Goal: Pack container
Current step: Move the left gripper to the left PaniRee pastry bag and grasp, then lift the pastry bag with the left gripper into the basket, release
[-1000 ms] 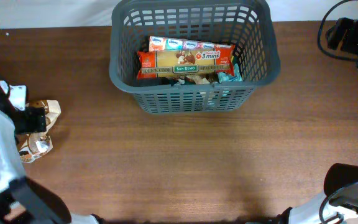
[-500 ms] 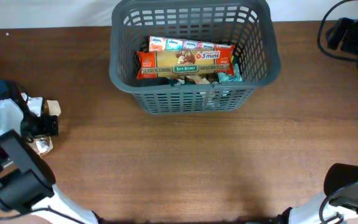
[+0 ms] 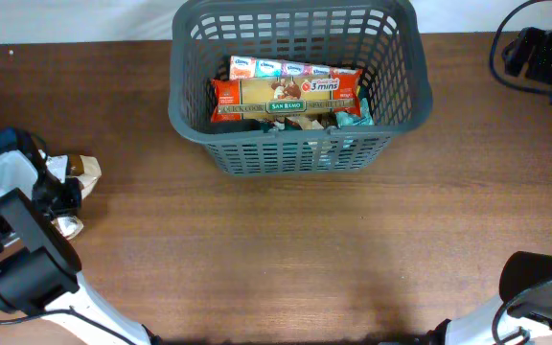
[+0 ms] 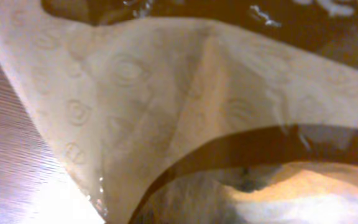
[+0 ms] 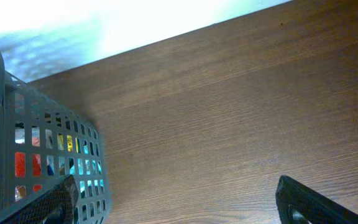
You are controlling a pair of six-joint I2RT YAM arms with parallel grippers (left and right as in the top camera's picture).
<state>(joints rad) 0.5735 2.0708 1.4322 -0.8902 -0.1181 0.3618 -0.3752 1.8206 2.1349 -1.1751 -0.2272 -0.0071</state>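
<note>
The large dark grey slotted plastic basket point(image 3: 300, 153) stands well apart from our left gripper point(image 3: 61, 195), off to its far right across the brown wooden table point(image 3: 286, 259). It holds a red spaghetti packet point(image 3: 286, 96) among others. The left gripper is down on a crinkly cream-and-brown film packet point(image 3: 82, 171). That packet fills its wrist view so closely that we cannot tell whether the jaws have closed.

We judge the step in hand to be securing this packet. We should be biting across its body, not a loose film edge, check the hold before lifting, then clear the basket rim. Our right gripper point(image 5: 179, 208) hangs spread and empty, the basket just to its left.
</note>
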